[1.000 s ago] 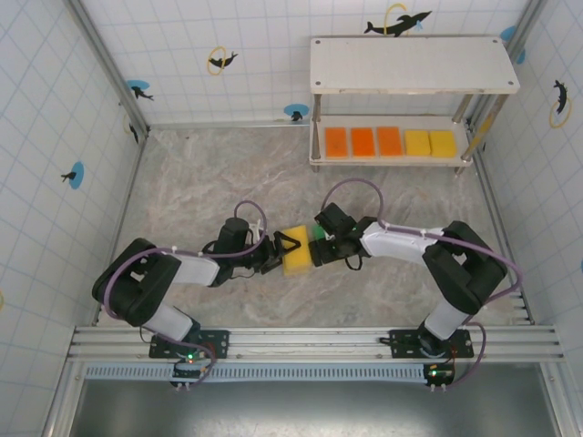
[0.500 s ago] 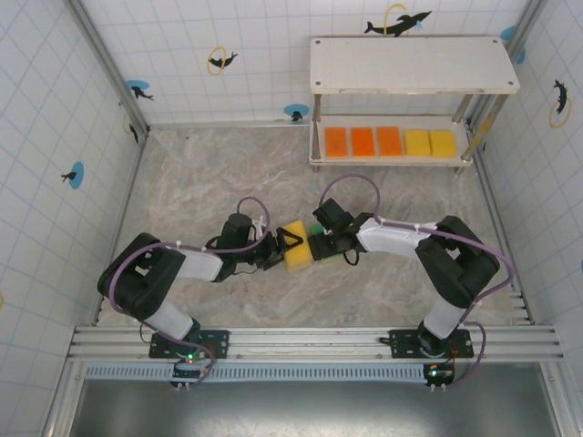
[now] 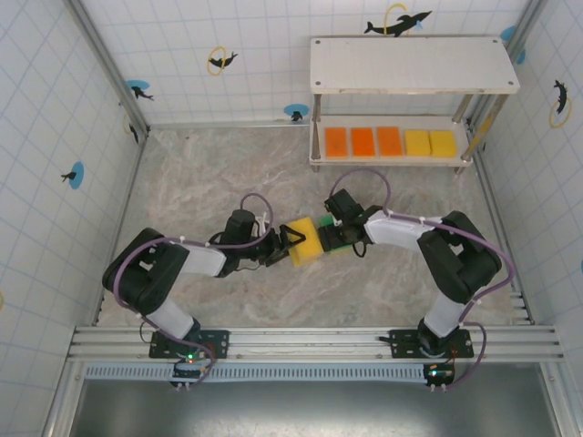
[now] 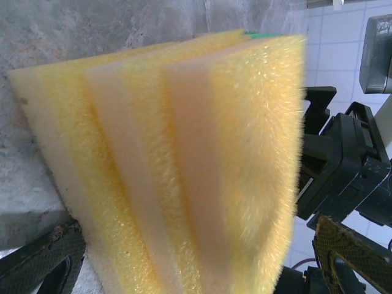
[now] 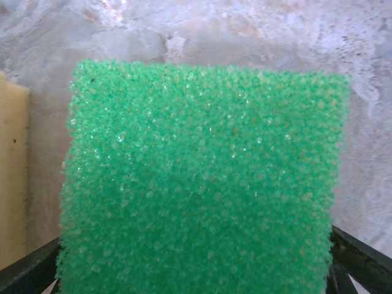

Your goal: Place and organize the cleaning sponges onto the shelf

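Marble table (image 3: 209,173), tiled walls (image 3: 273,36). L pincer (image 3: 293,246) wide open around yellow stack (image 3: 308,241). R pincer (image 3: 330,238) spread wide astride separate green sponge beside stack; can't tell if gripping. Seat R fingers (image 5: 361,260) square on both flanks. Shelf (image 3: 414,66) well beyond R pincer.

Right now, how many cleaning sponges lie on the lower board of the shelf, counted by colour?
Orange sponges: 3
Yellow sponges: 2
Total on the lower board: 5
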